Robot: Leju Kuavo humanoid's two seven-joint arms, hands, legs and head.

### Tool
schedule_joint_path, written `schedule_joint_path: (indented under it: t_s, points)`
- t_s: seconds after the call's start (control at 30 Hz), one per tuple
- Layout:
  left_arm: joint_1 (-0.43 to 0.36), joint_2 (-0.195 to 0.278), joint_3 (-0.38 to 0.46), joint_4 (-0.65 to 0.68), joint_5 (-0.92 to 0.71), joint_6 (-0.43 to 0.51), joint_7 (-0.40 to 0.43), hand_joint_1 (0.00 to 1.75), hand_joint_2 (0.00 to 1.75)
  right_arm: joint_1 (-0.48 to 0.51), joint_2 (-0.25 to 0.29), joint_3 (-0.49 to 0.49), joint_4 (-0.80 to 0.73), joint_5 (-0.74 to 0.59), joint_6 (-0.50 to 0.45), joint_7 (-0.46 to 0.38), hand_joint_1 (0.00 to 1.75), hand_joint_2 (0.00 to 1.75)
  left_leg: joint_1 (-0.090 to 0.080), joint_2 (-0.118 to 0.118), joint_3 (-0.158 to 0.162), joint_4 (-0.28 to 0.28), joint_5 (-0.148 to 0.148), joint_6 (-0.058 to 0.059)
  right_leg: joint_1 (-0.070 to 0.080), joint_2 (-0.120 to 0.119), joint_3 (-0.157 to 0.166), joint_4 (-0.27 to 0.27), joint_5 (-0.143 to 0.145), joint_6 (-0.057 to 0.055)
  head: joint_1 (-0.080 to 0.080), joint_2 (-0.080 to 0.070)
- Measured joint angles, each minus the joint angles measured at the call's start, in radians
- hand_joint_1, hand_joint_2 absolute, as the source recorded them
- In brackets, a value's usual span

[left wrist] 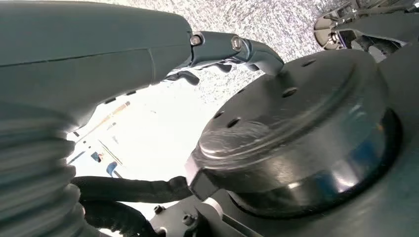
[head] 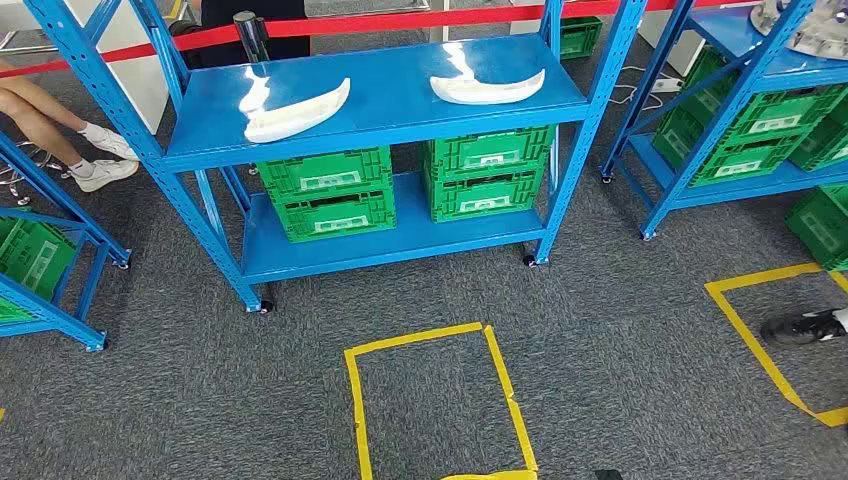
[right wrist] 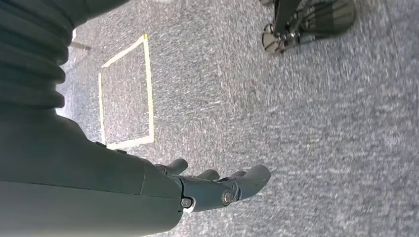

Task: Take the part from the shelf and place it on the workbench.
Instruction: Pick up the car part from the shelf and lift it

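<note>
Head view is showing two white parts (head: 296,111) (head: 488,87) lying on the blue shelf (head: 400,125), well apart from me. Right hand (right wrist: 217,185) is hanging loosely extended, holding nothing; left hand (left wrist: 222,54) I cannot tell. I am judging approach pending, reach next.

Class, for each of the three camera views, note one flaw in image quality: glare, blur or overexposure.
Head view: glare streaks on the blue shelf top beside the white parts. Left wrist view: the background below the left hand is blown out white. Right wrist view: the grey carpet is smeared by motion blur; the right hand stays fairly sharp.
</note>
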Motion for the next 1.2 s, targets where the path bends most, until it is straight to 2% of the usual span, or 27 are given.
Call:
schedule_joint_path:
  t_s: [0.23,0.4,0.6,0.77,0.93,1.2]
  points:
    - [-0.035,-0.006,0.03,0.027,-0.059,0.0,0.007,0.0,0.0,-0.098,-0.017,-0.127,0.01,0.13,-0.01,-0.057,0.0,0.0,0.0,0.0,0.0,0.0,0.0,0.0,0.0,0.001,0.001,0.0,0.001,0.0,0.0,0.0]
    - [-0.061,-0.012,0.055,0.047,-0.099,0.0,0.012,0.0,0.0,-0.232,-0.054,-0.196,0.011,0.233,-0.04,-0.108,0.0,0.0,-0.001,0.0,0.002,0.001,0.002,0.001,-0.001,0.0,0.001,0.0,0.003,0.002,0.0,0.0]
    - [-0.088,-0.019,0.074,0.063,-0.133,0.0,0.013,0.0,0.0,-0.422,-0.083,-0.203,0.01,0.345,-0.08,-0.154,0.0,0.0,-0.001,0.0,0.003,0.001,0.003,0.0,-0.001,0.0,0.002,0.0,0.004,0.002,0.0,0.0]
    - [-0.104,-0.024,0.087,0.074,-0.154,0.0,0.015,0.0,0.0,-0.586,-0.09,-0.172,0.009,0.425,-0.094,-0.163,0.0,0.0,-0.001,-0.001,0.009,0.001,0.005,-0.001,-0.001,0.0,0.002,0.001,0.006,0.002,0.0,0.0]
    - [-0.12,-0.031,0.09,0.083,-0.175,0.0,0.024,0.0,0.0,-0.74,-0.085,-0.101,0.008,0.504,-0.097,-0.17,0.0,0.0,-0.001,-0.002,0.009,0.001,0.005,-0.001,-0.001,0.0,0.002,0.001,0.006,0.002,0.0,0.0]
    - [-0.136,-0.035,0.095,0.091,-0.203,0.0,0.042,0.0,0.0,-0.901,-0.017,0.096,-0.023,0.631,-0.049,-0.165,0.0,0.0,0.0,-0.002,0.009,0.001,0.006,-0.002,0.0,-0.001,0.002,0.001,0.006,0.001,0.0,0.0]
